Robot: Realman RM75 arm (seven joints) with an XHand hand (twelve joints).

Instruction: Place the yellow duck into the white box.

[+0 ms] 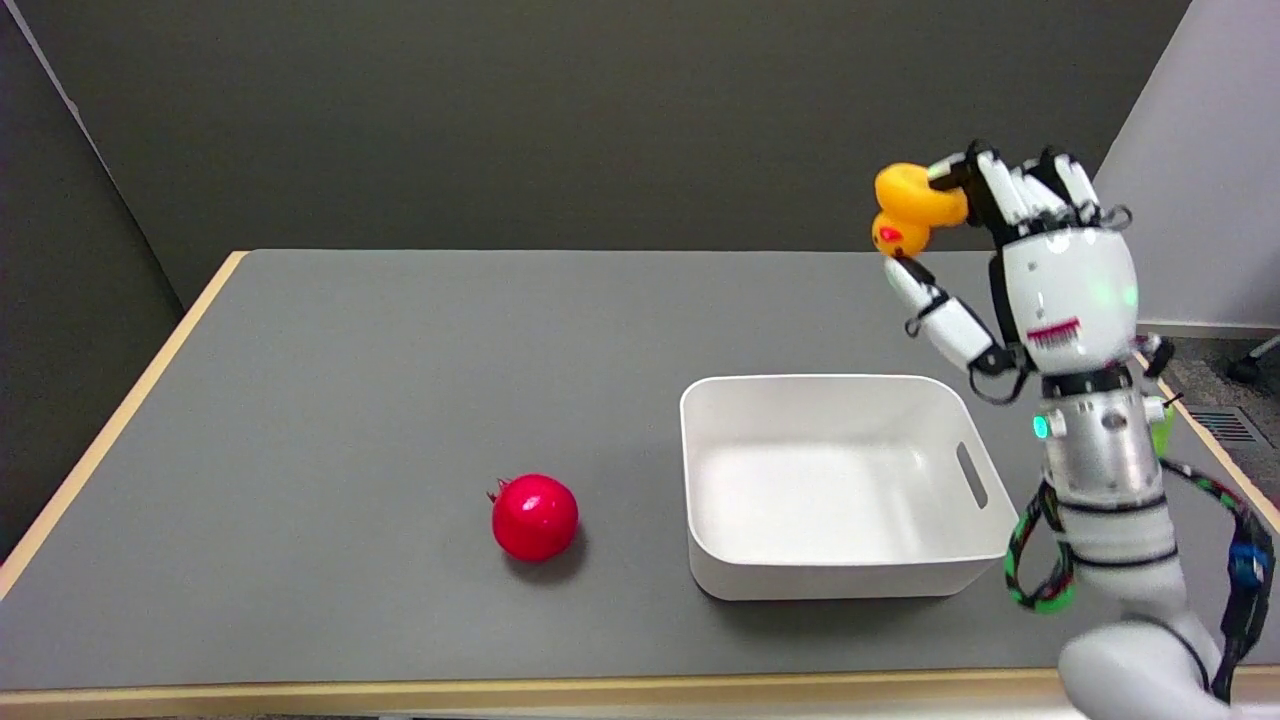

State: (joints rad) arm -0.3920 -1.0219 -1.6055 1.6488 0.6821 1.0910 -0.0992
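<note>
The yellow duck [912, 208] is up in the air, pinched between the thumb and fingers of my right hand [1030, 265]. The duck hangs tilted, its head and red beak pointing down. It sits above the far right part of the white box [700, 470], well clear of the rim. The box is a rounded rectangular tub on the grey table, nothing inside it, with a handle slot in its right wall. My forearm stands nearly upright just right of the box.
A red pomegranate [535, 516] lies on the table to the left of the box. A sliver of the green pear [1162, 432] shows behind my wrist at the right. The table's right edge [1210, 440] runs close behind the arm.
</note>
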